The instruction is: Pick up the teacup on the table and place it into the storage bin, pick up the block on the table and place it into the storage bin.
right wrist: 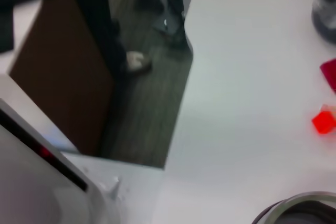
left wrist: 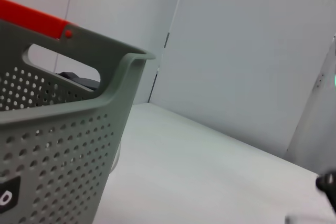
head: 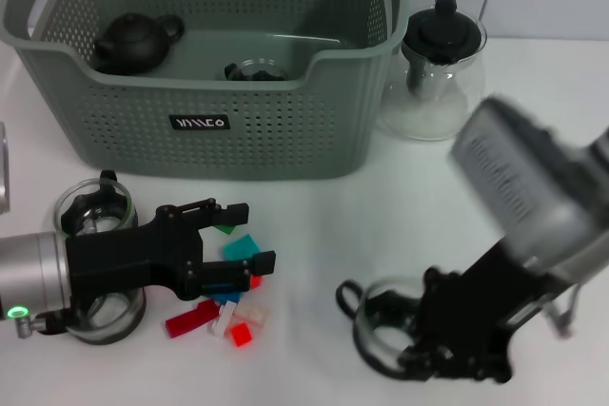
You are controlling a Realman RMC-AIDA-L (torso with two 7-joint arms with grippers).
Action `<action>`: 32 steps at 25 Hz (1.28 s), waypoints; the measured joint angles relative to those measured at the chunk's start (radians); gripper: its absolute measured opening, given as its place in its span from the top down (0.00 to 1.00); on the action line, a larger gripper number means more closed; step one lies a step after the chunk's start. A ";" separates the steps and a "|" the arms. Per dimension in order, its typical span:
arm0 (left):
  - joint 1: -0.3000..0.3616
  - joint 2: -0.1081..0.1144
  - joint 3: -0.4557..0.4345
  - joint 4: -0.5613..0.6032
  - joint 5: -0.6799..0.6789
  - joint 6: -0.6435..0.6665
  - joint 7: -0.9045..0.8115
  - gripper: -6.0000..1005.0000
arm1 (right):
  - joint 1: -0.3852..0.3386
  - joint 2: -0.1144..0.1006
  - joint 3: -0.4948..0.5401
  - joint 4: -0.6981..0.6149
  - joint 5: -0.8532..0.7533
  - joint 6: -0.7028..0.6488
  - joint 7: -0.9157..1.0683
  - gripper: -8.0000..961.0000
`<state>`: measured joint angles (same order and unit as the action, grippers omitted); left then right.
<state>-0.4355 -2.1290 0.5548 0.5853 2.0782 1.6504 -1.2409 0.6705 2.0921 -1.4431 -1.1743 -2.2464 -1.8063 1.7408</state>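
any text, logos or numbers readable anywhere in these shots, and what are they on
Small black label on the front wall of the storage bin: white stylised logo marks, too stylised to read as sure letters.
The same label, cut off at the frame edge in the left wrist view: one rounded white mark only, not readable.
No other text or numbers are visible, apart from blurred lettering on the right arm's grey housing.

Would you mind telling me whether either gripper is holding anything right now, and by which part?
The right gripper is at the rim of a glass teacup; a firm grip cannot be confirmed. The left gripper is open over the blocks, holding nothing.
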 joint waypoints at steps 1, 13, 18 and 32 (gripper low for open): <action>0.000 0.000 -0.001 0.000 0.000 -0.001 0.000 0.18 | -0.001 -0.002 0.045 -0.013 0.000 -0.034 -0.003 0.93; 0.015 0.009 -0.035 0.018 0.007 0.004 0.000 0.18 | 0.022 -0.023 0.306 -0.178 0.076 -0.177 0.056 0.93; 0.022 0.008 -0.037 0.018 0.009 -0.001 0.001 0.18 | 0.094 -0.013 0.417 -0.208 0.186 -0.131 0.128 0.93; 0.015 0.003 -0.031 0.009 0.010 0.005 0.000 0.18 | 0.512 -0.014 0.421 0.274 0.018 0.561 0.233 0.93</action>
<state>-0.4203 -2.1258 0.5233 0.5939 2.0878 1.6550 -1.2405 1.1822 2.0785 -1.0223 -0.9007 -2.2288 -1.2451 1.9739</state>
